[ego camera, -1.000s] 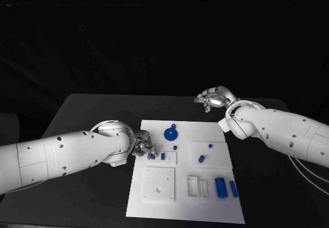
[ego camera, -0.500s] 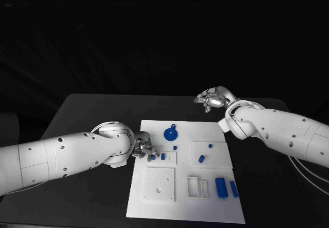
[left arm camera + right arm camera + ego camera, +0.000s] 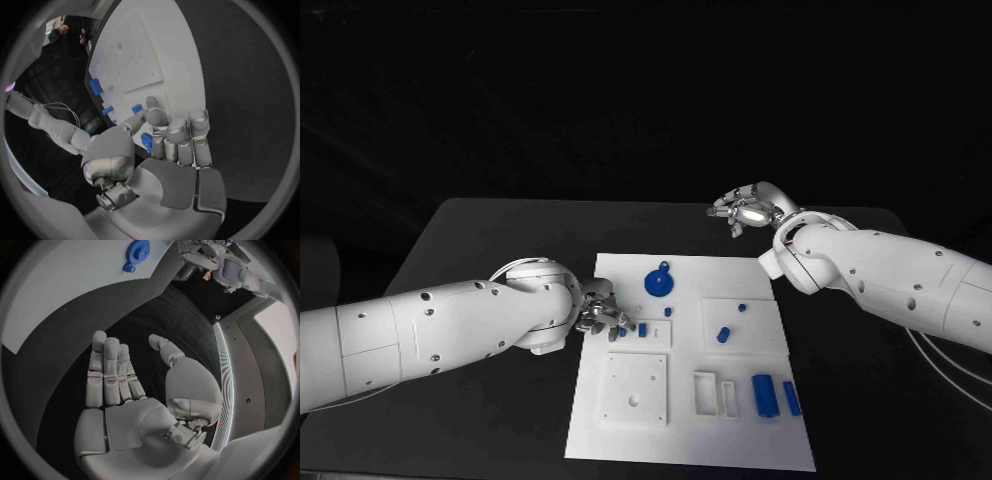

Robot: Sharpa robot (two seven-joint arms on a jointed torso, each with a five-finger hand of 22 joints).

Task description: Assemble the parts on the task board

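The white task board (image 3: 625, 450) lies mid-table. My left hand (image 3: 600, 314) hovers at the board's left edge with its fingers curled. Between thumb and fingers it holds nothing; a small blue part (image 3: 146, 142) is visible under the hand in the head view (image 3: 616, 329). Another small blue part (image 3: 642, 327) lies just beside it. A blue gear (image 3: 659, 281) sits on the far part of the board and shows again in the right wrist view (image 3: 138, 250). My right hand (image 3: 750, 208) hovers past the board's far right corner, fingers straight, palm (image 3: 134, 422) bare.
Near the right front of the board stand a blue cylinder (image 3: 763, 394) and a blue bar (image 3: 792, 397). A white square plate (image 3: 635, 388) and white slotted blocks (image 3: 717, 393) sit beside them. Small blue parts (image 3: 723, 335) lie mid-board. Black table (image 3: 488, 240) surrounds the board.
My left hand has edged slightly nearer and to the right along the board's left edge. The right hand has stayed in place.
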